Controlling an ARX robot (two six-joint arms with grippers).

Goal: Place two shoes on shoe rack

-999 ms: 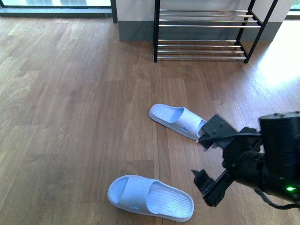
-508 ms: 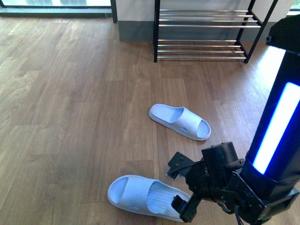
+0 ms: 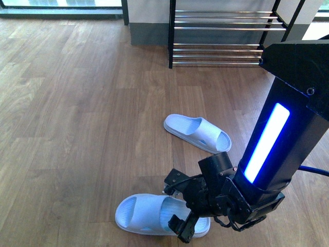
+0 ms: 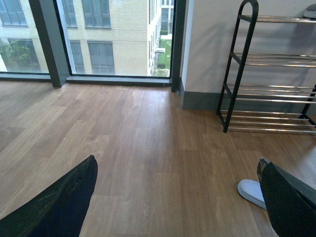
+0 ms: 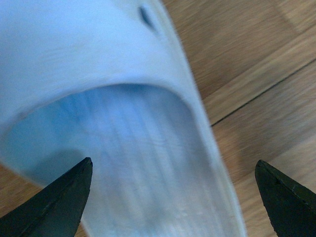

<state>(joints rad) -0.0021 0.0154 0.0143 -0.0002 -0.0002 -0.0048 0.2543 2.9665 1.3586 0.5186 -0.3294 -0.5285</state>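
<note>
Two pairs of jaws apart; right pair over near pale-blue sandal (image 3: 141, 213).

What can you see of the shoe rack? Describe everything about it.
The rack has a black metal frame, with a rounded top end showing in the left wrist view, and several tiers of thin chrome bars running across. It stands upright on the wood floor, backed against the pale wall. Its lower tiers hold nothing in view.
</note>
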